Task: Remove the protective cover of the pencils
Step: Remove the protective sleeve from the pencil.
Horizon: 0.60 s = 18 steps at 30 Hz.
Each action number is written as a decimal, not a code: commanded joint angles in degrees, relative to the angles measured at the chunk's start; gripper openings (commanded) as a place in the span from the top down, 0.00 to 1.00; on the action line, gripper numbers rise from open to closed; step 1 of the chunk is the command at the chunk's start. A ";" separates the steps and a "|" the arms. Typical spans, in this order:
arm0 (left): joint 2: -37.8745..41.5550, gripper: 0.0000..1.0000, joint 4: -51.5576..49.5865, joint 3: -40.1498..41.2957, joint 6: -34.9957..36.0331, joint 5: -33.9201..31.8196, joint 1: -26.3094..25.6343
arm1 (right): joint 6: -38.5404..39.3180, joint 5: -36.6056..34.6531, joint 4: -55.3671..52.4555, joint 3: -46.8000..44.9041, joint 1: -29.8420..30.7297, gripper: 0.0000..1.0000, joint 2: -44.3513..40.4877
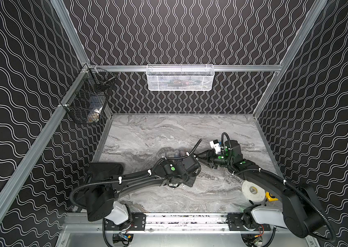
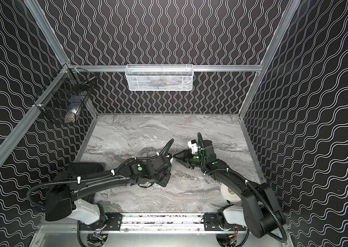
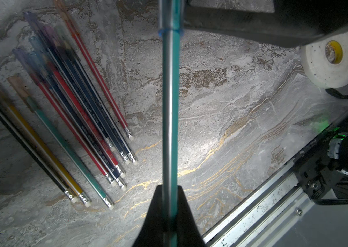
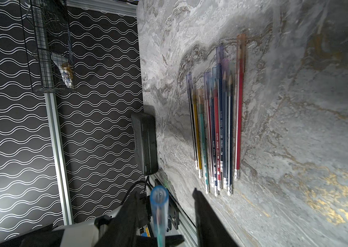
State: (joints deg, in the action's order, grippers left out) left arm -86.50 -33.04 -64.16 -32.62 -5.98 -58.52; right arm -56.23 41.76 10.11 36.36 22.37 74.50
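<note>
Beyond a flat black case (image 4: 145, 143) at the left of the grey marble table (image 3: 232, 107), the loose pencils (image 3: 79, 128), thin wooden sticks in black, yellow, green, red and blue, lie side by side with their silvery eraser ends aligned. All wear translucent plastic covers over the tips; at least two show sharpened points through the plastic.

At centre, the left gripper (image 3: 169, 192) is clamped on a slim teal pencil (image 3: 169, 107) with a silver stripe, holding it clear of the table. Its far end carries a translucent blue cap (image 4: 159, 198). The right gripper (image 4: 165, 192) stands with its jaws parted on either side of the blue cap, not yet closed on it. A white tape roll (image 3: 331, 62) sits at far right.

The teal pencil looks light and stiff, but its lead would likely snap under sideways force. The blue cap is smooth plastic, probably slippery and held on by friction alone. The sensible hold is across the cap's body near its rim, followed by a straight pull along the shaft.
</note>
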 commanded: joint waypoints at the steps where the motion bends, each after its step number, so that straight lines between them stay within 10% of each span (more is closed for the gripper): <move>1: 0.70 1.00 -0.89 0.28 1.57 -1.13 -0.01 | 2.36 -1.88 -4.27 0.51 -0.34 0.50 -1.49; 18: 3.01 1.00 2.85 5.01 4.23 2.72 0.00 | 4.61 -0.33 -5.57 -0.54 -0.56 0.57 -2.91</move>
State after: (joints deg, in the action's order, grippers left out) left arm -83.66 -31.40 -59.16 -29.63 -4.05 -58.52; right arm -49.30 38.94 -0.40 36.18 21.65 71.13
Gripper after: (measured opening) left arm 0.102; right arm 0.435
